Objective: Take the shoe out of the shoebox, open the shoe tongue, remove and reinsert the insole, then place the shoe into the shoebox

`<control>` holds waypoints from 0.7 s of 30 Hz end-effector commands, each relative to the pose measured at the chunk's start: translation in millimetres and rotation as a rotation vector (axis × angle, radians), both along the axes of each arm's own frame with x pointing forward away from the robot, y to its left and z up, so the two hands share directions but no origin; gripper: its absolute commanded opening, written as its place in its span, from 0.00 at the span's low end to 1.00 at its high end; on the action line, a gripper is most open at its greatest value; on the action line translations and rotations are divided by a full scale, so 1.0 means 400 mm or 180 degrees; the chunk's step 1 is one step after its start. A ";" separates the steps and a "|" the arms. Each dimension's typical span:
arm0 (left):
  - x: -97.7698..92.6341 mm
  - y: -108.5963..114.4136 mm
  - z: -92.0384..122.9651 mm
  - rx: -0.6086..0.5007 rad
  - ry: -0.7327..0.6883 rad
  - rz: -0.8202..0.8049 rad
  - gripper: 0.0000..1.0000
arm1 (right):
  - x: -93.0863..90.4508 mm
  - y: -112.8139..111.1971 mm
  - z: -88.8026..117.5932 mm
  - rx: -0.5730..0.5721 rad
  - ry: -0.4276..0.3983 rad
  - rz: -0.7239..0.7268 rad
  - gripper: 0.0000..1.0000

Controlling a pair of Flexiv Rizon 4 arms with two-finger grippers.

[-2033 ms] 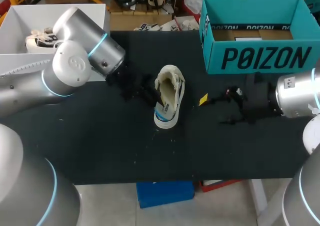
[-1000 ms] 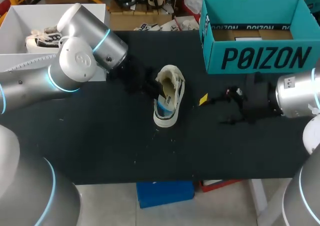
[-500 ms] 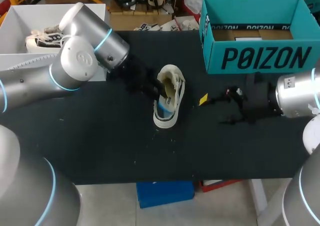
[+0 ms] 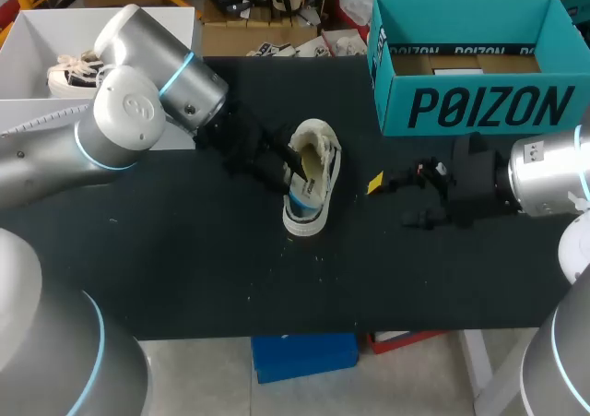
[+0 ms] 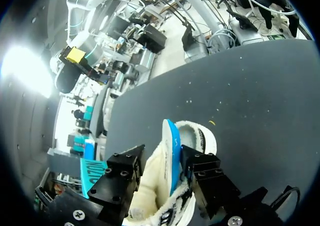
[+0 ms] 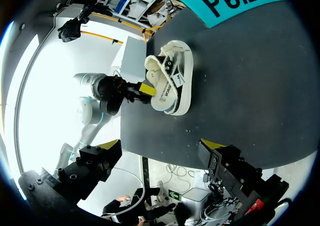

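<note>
Squarely between left jaws, insole (image 5: 171, 153)

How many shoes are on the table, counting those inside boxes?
2. One shoe lies mid-table, in the left gripper; a second shoe sits in the white box at the back left. The teal shoebox is partly hidden inside, so it may hold more.

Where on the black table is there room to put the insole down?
The widest bare strip of table runs along the near edge, in front of the shoe. Another bare patch lies beyond the shoe, beside the teal shoebox. It is crowded at the shoe, where the left end effector grips it, and tight between shoe and right end effector.
</note>
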State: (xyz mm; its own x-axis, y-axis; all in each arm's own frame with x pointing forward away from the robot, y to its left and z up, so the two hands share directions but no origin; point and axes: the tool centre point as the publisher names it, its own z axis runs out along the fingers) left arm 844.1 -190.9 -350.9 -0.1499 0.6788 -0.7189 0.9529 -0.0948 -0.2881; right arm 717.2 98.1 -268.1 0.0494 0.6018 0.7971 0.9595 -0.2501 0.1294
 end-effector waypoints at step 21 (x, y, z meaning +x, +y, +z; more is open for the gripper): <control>0.001 -0.012 -0.019 0.0172 -0.0030 -0.0034 0.00 | 0.000 0.000 0.001 -0.0006 0.0004 0.0001 1.00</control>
